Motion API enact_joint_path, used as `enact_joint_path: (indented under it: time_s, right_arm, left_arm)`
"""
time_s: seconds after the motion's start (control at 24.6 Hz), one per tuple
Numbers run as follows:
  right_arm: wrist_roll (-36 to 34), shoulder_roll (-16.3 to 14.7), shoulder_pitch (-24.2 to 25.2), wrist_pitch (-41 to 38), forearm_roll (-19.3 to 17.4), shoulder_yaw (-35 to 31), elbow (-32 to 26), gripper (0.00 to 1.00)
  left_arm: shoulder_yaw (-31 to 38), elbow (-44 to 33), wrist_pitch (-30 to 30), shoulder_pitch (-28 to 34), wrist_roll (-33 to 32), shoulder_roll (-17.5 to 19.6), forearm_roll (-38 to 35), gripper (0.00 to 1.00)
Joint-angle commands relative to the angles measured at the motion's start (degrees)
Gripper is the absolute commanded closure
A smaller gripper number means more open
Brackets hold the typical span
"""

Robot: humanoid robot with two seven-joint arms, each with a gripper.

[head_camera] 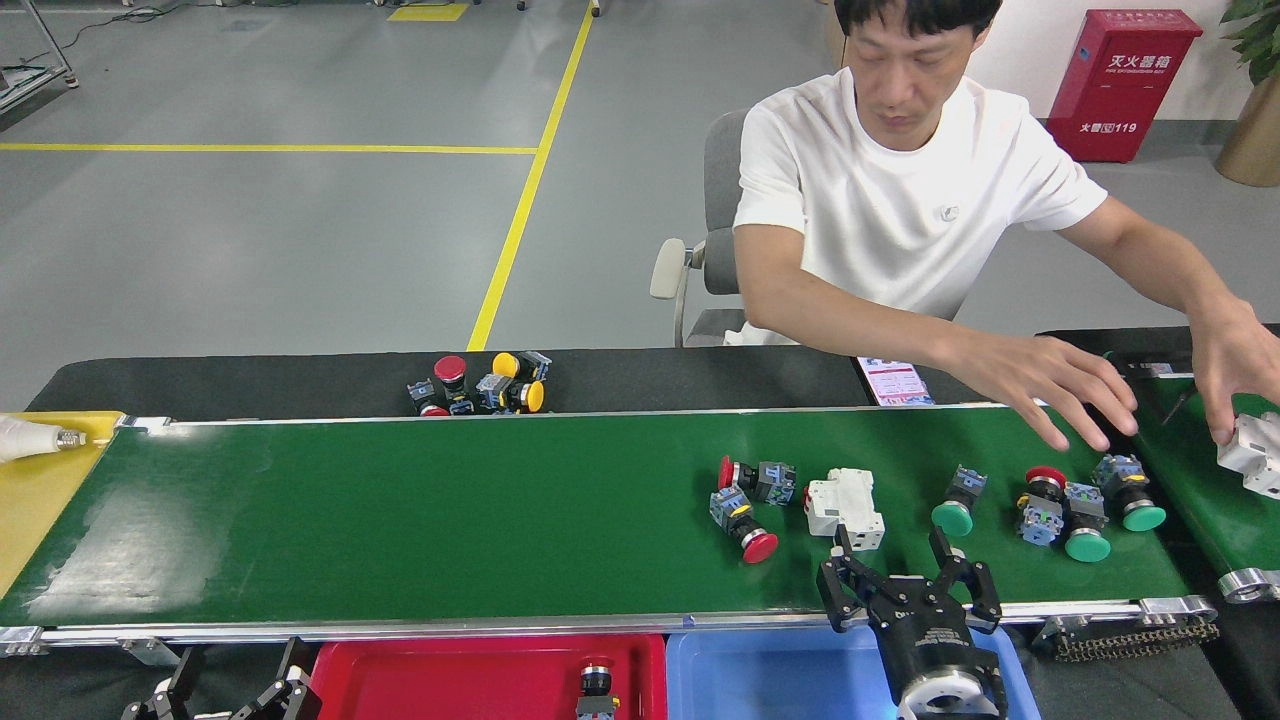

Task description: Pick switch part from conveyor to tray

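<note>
Your right gripper (893, 548) hangs with jaws wide and empty just beside the white switch part (845, 507) on the conveyor (400, 520), while your left gripper's (225, 690) jaws are also open and empty.

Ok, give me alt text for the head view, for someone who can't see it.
The robot's right gripper, open, hovers at the near edge of a long green conveyor, just below a white switch part lying among red and green push buttons. A seated person reaches both hands over the belt's right end; a red tray and a blue tray sit below.
</note>
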Motion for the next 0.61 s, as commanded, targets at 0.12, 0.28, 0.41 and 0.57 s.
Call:
enact_joint_path:
  time_s: [0.12,0.28,0.41,0.57]
  right_arm:
    - [0.0,3.5,-5.3,0.1,1.0,1.5,5.0,0.03]
    - [-0.3,3.4,-6.1,-0.6,0.4,2.5,6.0,0.28]
    - [-1.8,3.0,-6.0,-0.8,0.3,3.3,6.0,0.56]
    - [-2.5,3.0,-5.3,-3.7,0.2,3.4,4.7,0.59]
  left_arm:
    - [-3.6,-0.7,0.0,-1.4,0.0,0.8,-0.7,0.00]
    - [-7.3,-0.6,-0.2,-3.8,0.0,0.5,-5.8,0.00]
    - [-11.1,-0.5,-0.5,-6.1,-0.3,0.5,-7.7,0.00]
    - [-14.7,0.0,-0.5,-8.5,-1.8,0.7,-8.2,0.00]
